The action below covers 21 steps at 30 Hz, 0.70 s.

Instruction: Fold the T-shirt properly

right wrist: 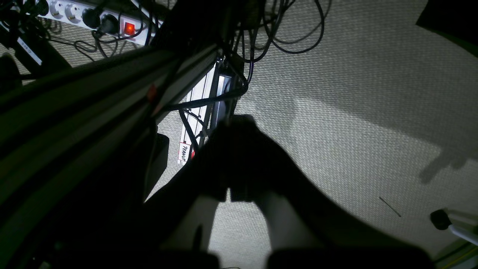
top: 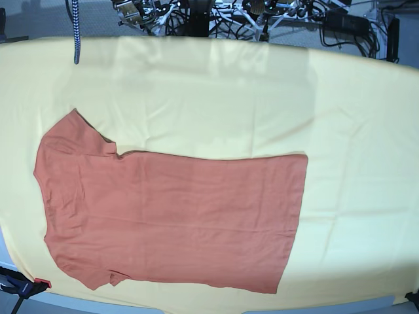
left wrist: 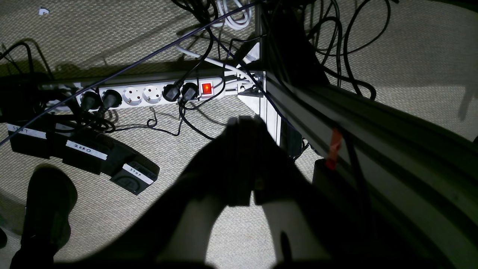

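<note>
Shirt: the T-shirt (top: 173, 219) lies flat, unfolded, on the yellow cloth (top: 353, 131) covering the table, sleeves toward 9 o'clock.
Risk: loose knit could bunch or drag the cloth.
Right end effector (right wrist: 228, 194): pressed together, hanging over the floor.
Left end effector (left wrist: 252, 196): likewise, near cables (left wrist: 209, 45) and power strip (left wrist: 149, 95).
</note>
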Available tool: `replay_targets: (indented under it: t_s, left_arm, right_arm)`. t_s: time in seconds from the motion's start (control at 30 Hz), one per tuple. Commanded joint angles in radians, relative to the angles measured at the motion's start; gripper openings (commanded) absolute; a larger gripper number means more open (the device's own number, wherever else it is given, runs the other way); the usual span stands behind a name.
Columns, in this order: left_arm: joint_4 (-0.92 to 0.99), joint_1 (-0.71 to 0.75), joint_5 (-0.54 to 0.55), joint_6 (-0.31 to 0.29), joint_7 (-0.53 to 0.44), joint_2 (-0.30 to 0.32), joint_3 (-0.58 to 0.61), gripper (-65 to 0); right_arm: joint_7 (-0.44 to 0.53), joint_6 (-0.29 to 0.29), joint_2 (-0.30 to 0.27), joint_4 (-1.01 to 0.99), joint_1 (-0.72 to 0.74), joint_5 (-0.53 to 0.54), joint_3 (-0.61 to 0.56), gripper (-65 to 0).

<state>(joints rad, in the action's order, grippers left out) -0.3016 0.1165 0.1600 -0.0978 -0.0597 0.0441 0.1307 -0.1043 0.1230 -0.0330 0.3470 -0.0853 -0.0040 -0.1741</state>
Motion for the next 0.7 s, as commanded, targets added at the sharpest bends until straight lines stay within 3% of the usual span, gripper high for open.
replay_targets:
  t_s: [0.0, 0.43, 0.57, 0.67]
  left_arm:
    - [-0.006, 0.002, 0.005, -0.006, -0.009, -0.005, 0.0, -65.0]
    - [-0.006, 0.002, 0.005, -0.006, 0.0, -0.006, 0.0, -65.0]
    - [-0.049, 0.018, 0.005, -0.006, 0.117, 0.0, 0.0, -65.0]
    - [-0.18, 0.081, 0.005, -0.006, 0.186, 0.016, 0.0, -65.0]
  right_arm:
    - [0.005, 0.0, -0.001, 0.006, 0.002, -0.001, 0.002, -65.0]
    - [-0.009, 0.0, -0.001, 0.014, 0.002, -0.001, 0.002, -65.0]
    - [-0.081, 0.01, -0.004, 0.016, -0.003, -0.006, 0.002, -65.0]
    - [-0.099, 0.086, -0.023, 0.067, -0.039, -0.061, 0.002, -65.0]
